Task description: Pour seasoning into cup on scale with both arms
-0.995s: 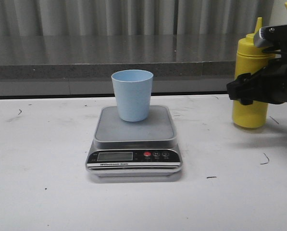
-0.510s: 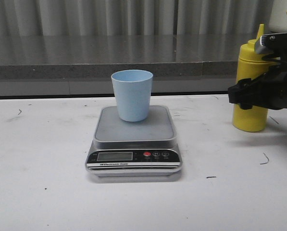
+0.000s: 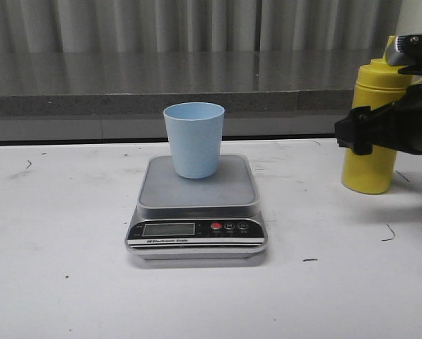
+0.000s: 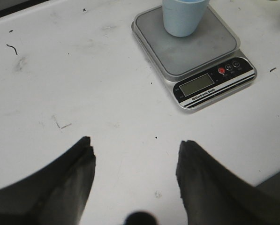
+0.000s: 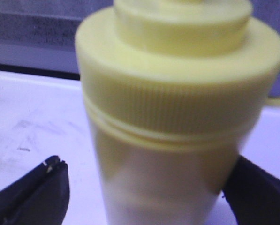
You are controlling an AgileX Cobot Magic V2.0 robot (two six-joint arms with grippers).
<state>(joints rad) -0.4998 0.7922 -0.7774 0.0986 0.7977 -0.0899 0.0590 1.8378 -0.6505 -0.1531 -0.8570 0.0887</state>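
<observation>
The pale blue cup (image 3: 194,140) stands upright on the grey platform of the scale (image 3: 196,205) at the table's middle; both also show in the left wrist view, cup (image 4: 184,18) and scale (image 4: 210,79). The yellow seasoning bottle (image 3: 369,168) stands on the table at the right. My right gripper (image 3: 362,134) is open around the bottle's middle; in the right wrist view the bottle (image 5: 177,117) fills the space between the fingers, with a gap on one side. My left gripper (image 4: 136,140) is open and empty over bare table, well short of the scale.
A grey ledge (image 3: 126,99) and corrugated wall run along the back of the white table (image 3: 55,268). The table bears small dark scuff marks (image 3: 389,233).
My right gripper has shifted a little to the right around the bottle, and the bottle's top has moved right with it. The cup and scale have not moved.
</observation>
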